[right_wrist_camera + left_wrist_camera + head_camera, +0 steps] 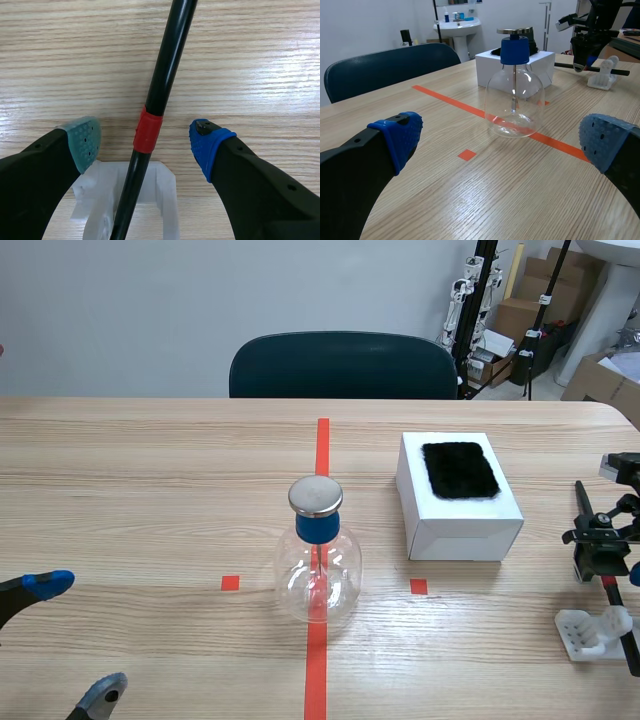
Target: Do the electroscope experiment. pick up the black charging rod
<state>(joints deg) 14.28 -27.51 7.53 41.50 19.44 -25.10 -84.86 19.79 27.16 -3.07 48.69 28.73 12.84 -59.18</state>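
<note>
Two grippers are gaping, the left wide and the right partway, above the wooden table [150, 490]: left gripper [78, 637] empty, right gripper [146, 140] straddling the black charging rod [165, 65].

The scene view is shot from a bit above the table [150, 470], faced across it toward the chair [345, 365]. The left wrist view is set low and aimed over the wood at the flask [514, 100], which is shared with the scene view. The right wrist view is pointed pretty much straight down, super close on the black rod [160, 85], which is also caught far off in the left wrist view.
</note>
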